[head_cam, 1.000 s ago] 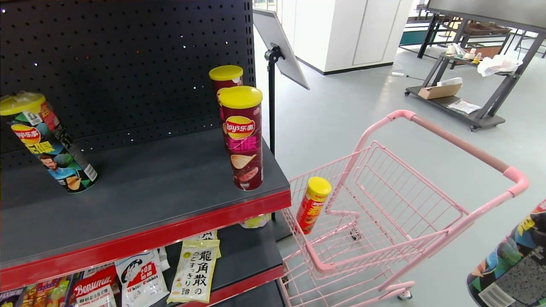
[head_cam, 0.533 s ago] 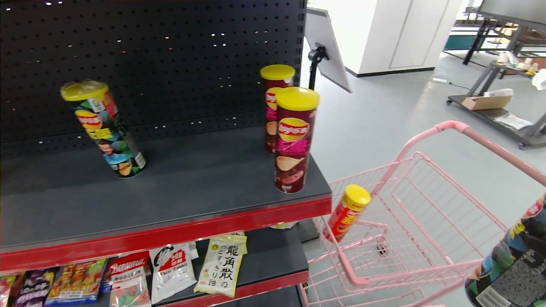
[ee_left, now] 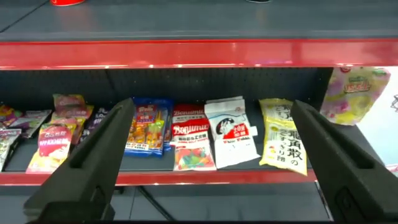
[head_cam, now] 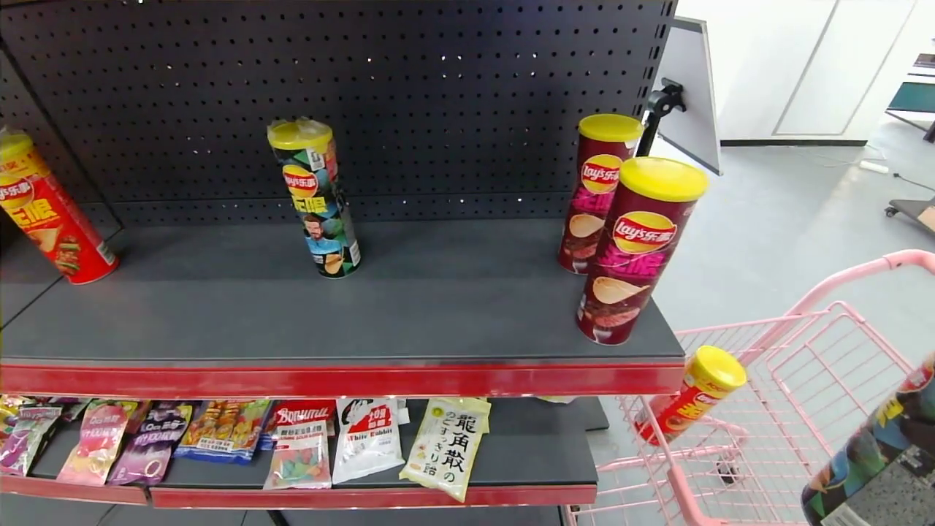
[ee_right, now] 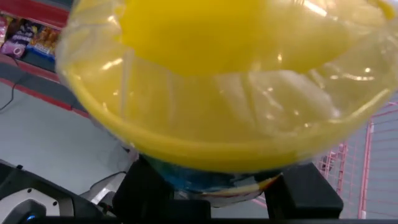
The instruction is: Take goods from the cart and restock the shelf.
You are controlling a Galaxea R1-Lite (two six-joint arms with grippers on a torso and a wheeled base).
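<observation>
My right gripper [ee_right: 217, 194] is shut on a multicolour chip can with a yellow lid [ee_right: 230, 81]; its dark fingers [ee_right: 144, 191] clasp the can's body. The same can [head_cam: 873, 453] shows at the head view's lower right, over the pink cart [head_cam: 840, 343]. A red chip can [head_cam: 690, 398] leans in the cart's near corner. On the upper shelf [head_cam: 365, 314] stand a red can [head_cam: 51, 212] at the left, a multicolour can [head_cam: 315, 197] in the middle, and two maroon cans [head_cam: 600, 191] [head_cam: 639, 252] at the right end. My left gripper [ee_left: 212, 106] is open and holds nothing, facing the lower shelf.
Snack bags [head_cam: 369, 438] lie in a row on the lower shelf [head_cam: 365, 498] [ee_left: 186, 179]. A black pegboard [head_cam: 438, 88] backs the upper shelf. A grey panel on a stand [head_cam: 690, 80] stands just past the shelf's right end. Wide bare stretches lie between the cans.
The head camera has swung left, so shelf and cart sit farther right in the picture and the red can at the left has come into view. The held can stays at the lower right.
</observation>
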